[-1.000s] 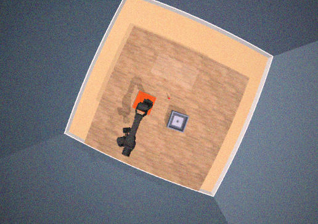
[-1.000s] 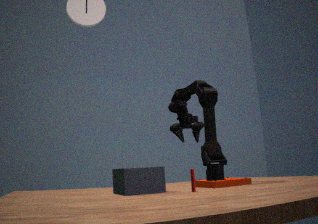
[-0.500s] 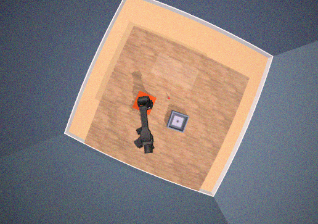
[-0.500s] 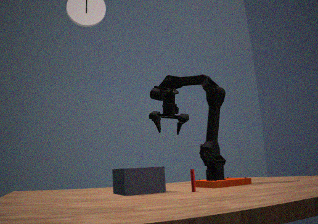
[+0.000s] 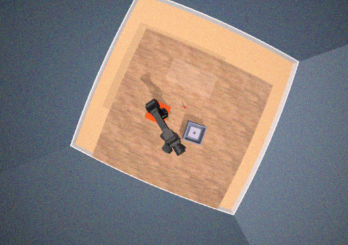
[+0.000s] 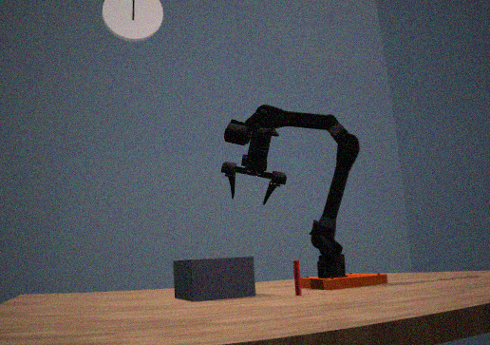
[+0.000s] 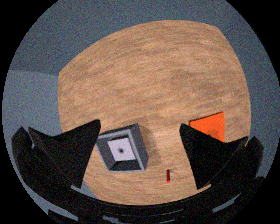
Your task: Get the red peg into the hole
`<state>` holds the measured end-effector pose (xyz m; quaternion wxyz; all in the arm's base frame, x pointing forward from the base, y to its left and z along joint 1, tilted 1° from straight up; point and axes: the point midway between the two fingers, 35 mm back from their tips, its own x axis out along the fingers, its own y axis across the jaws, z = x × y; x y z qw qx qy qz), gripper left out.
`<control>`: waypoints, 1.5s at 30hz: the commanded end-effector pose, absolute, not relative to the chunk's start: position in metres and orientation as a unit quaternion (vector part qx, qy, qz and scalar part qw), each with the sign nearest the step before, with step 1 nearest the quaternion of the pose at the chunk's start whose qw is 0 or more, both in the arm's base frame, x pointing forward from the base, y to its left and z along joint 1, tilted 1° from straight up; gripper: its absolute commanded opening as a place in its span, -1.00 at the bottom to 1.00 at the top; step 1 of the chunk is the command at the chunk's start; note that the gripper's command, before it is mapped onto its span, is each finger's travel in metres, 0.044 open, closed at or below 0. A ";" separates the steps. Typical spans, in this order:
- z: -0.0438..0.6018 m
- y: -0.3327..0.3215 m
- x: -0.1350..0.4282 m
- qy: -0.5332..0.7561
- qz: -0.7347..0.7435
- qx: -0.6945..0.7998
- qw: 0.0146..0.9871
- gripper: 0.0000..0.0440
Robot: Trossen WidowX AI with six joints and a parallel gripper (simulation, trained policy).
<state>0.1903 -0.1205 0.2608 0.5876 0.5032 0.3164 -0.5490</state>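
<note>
While the slim red peg stands ungrasped, black two-fingered gripper, spread wide, nothing between its fingers.
Peg: upright on the wood-grain tabletop, between the open grey square box and the orange base plate; its stance presumably suits a grasp from above. Gripper: raised, fingers downward, probably for travel clearance. Box: mouth up, pale holed plate at bottom, ready to receive. Room: blue-grey walls, round white clock.
</note>
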 end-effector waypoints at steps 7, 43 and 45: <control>0.241 -0.061 0.192 0.377 -0.492 0.496 0.608 1.00; 0.094 0.104 0.153 0.570 -0.375 0.403 0.610 1.00; 0.086 0.110 0.152 0.574 -0.362 0.401 0.616 1.00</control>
